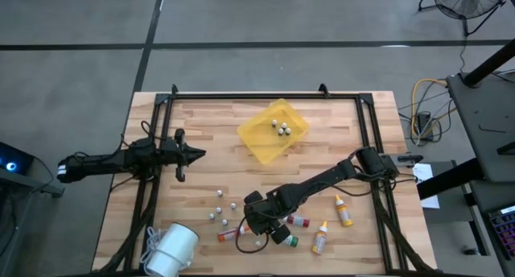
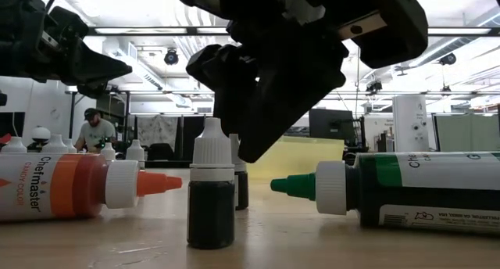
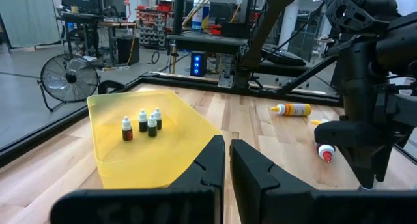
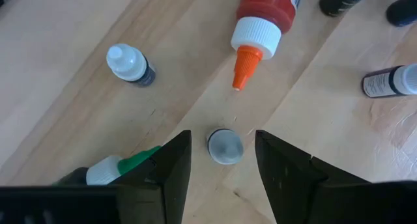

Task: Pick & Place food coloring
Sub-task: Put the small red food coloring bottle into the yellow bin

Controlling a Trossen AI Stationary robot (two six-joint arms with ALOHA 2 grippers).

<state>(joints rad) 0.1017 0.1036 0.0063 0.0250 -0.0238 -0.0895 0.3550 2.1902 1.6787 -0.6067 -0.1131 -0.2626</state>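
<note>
Right gripper open astride 1 upright small bottle; 4 bottles in tray.

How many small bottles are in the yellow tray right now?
4 small bottles, all upright on the floor of the yellow tray: three close together, one slightly apart. None appears hidden.

Large bottles scattered flat on wood, small dropper bottles upright.

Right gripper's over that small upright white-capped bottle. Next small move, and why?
Probably straight down, then close. The right gripper is open, its fingers either side of the small upright bottle, but only at cap level. The green-capped bottle lies close beside one finger, so descend without drifting.
</note>
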